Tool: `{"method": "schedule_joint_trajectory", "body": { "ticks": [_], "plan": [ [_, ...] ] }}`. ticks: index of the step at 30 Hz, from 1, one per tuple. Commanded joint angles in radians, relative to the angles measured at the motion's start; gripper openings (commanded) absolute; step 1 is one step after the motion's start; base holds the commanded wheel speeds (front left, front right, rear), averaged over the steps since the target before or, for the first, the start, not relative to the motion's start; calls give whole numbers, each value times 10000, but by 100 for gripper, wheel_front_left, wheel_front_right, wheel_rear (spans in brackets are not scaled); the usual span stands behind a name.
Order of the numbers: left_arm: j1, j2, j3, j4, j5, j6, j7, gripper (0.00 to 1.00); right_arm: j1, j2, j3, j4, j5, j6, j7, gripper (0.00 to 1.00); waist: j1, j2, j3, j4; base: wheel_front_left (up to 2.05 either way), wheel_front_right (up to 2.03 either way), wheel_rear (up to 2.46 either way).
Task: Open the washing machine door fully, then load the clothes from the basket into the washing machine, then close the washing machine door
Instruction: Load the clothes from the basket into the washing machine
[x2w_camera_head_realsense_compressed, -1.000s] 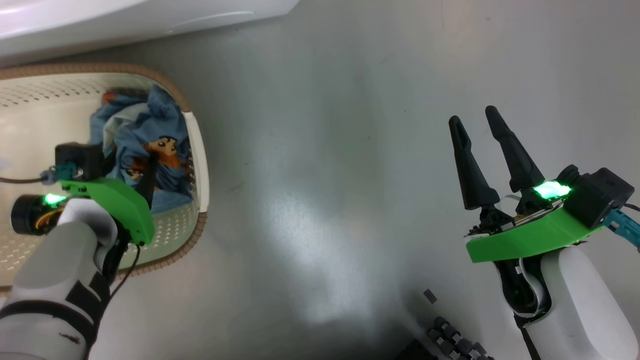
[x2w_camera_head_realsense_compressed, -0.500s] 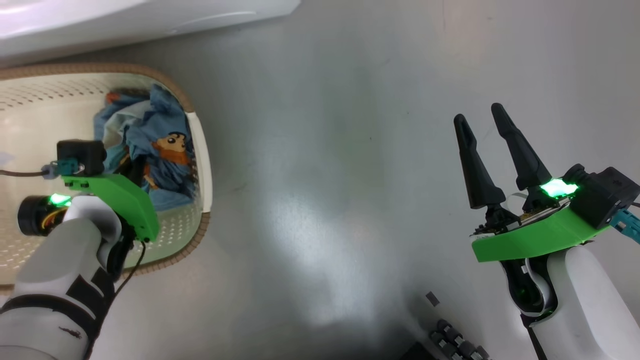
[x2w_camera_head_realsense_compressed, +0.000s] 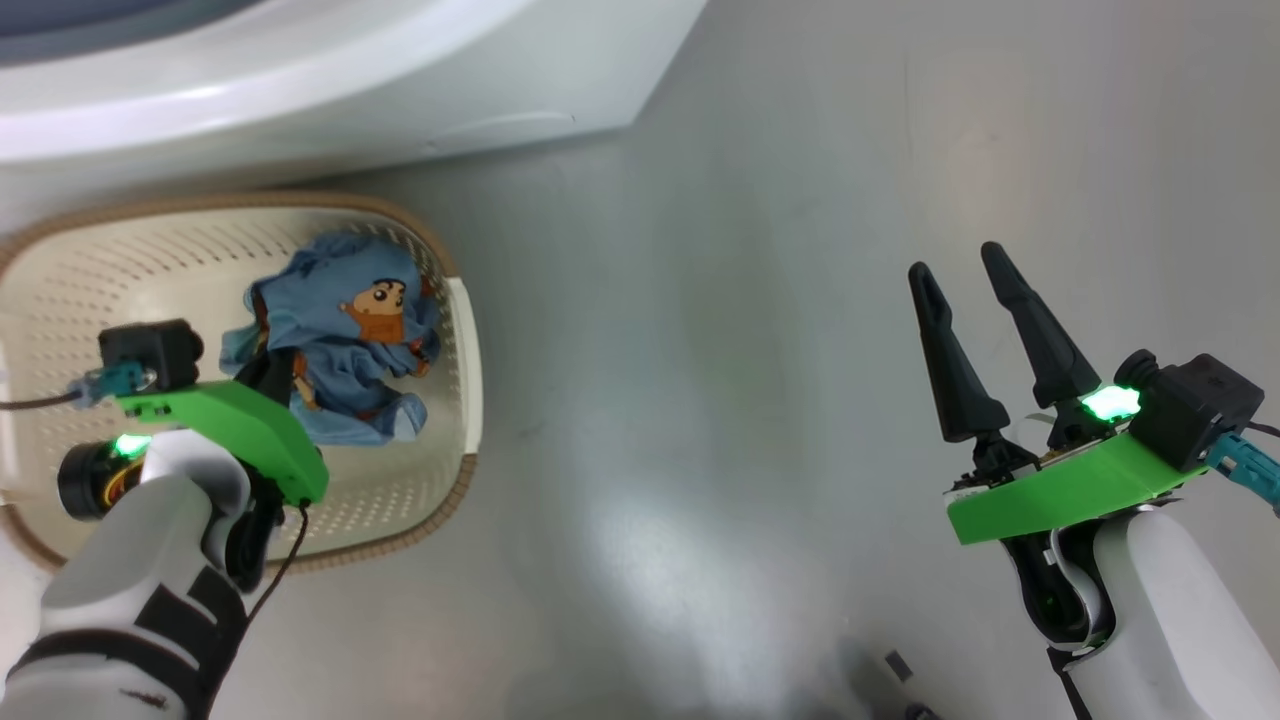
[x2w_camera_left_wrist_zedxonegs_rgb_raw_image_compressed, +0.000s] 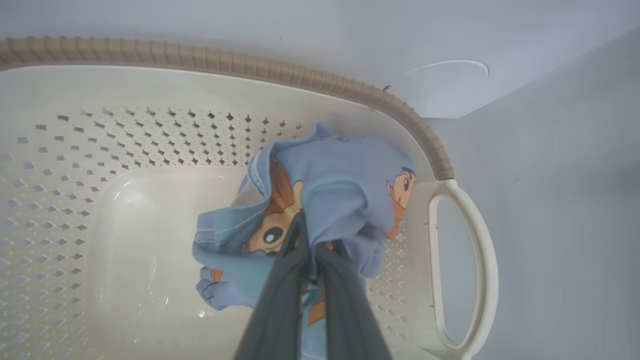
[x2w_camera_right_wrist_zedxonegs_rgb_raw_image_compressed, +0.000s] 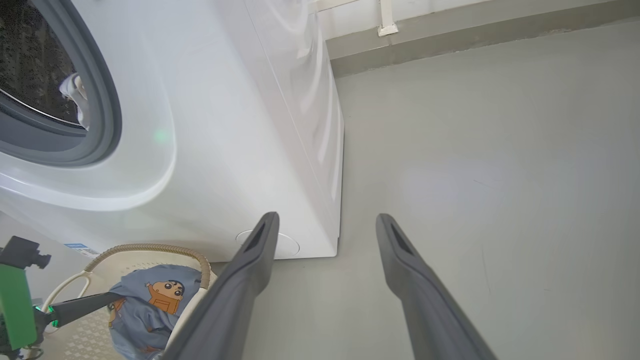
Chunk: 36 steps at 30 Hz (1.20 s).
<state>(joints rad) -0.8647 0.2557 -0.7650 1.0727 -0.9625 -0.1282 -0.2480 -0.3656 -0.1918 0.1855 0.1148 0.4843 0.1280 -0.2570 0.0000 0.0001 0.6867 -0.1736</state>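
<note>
The cream perforated basket (x2w_camera_head_realsense_compressed: 455, 330) with its brown rim stands on the floor in front of the white washing machine (x2w_camera_head_realsense_compressed: 400, 80). My left gripper (x2w_camera_head_realsense_compressed: 272, 378) reaches into it and is shut on the light blue clothes (x2w_camera_head_realsense_compressed: 350, 330). In the left wrist view the fingers (x2w_camera_left_wrist_zedxonegs_rgb_raw_image_compressed: 280, 300) pinch the bunched clothes (x2w_camera_left_wrist_zedxonegs_rgb_raw_image_compressed: 345, 190), which hang above the basket (x2w_camera_left_wrist_zedxonegs_rgb_raw_image_compressed: 200, 57) bottom. My right gripper (x2w_camera_head_realsense_compressed: 960, 268) hovers open over bare floor to the right. The right wrist view shows the washing machine (x2w_camera_right_wrist_zedxonegs_rgb_raw_image_compressed: 240, 125) with its drum mouth uncovered and a white piece (x2w_camera_right_wrist_zedxonegs_rgb_raw_image_compressed: 75, 97) inside. The door is out of view.
The grey rubber gasket (x2w_camera_right_wrist_zedxonegs_rgb_raw_image_compressed: 107, 100) rings the drum mouth. A small round flap (x2w_camera_right_wrist_zedxonegs_rgb_raw_image_compressed: 267, 245) sits low on the machine's front, just above the basket (x2w_camera_right_wrist_zedxonegs_rgb_raw_image_compressed: 150, 248). Grey floor (x2w_camera_head_realsense_compressed: 700, 400) stretches between the two arms, and a wall base (x2w_camera_right_wrist_zedxonegs_rgb_raw_image_compressed: 475, 35) runs behind.
The head view has shifted, so more of the machine shows. The blue garment has gathered into a bundle and risen with my left gripper. My right gripper keeps its pose.
</note>
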Motion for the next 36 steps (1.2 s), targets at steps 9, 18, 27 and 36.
{"method": "schedule_joint_trajectory", "body": {
  "ticks": [9, 18, 27, 36],
  "plan": [
    [1521, 401, 2420, -1318, 1646, -25, -136, 0, 759, -228, 309, 228, 90, 27, -48, 100, 0, -1, -1875, 580, 0, 0, 0],
    [3188, 73, 4441, -2876, 3506, -25, -136, 0, 1344, -414, 289, 518, 197, 27, -48, 100, 0, -1, -3130, 870, 0, 0, 0],
    [4540, -291, 5712, -4366, 4686, -25, -137, 0, 1964, -555, 232, 660, 270, 27, -48, 100, 0, -1, -4164, 1051, 0, 0, 0],
    [5859, -486, 6743, -6179, 5474, -25, -137, 0, 2492, -673, 3, 687, 294, 27, -48, 100, 0, -1, -4952, 1168, 0, 0, 0]
  ]
}}
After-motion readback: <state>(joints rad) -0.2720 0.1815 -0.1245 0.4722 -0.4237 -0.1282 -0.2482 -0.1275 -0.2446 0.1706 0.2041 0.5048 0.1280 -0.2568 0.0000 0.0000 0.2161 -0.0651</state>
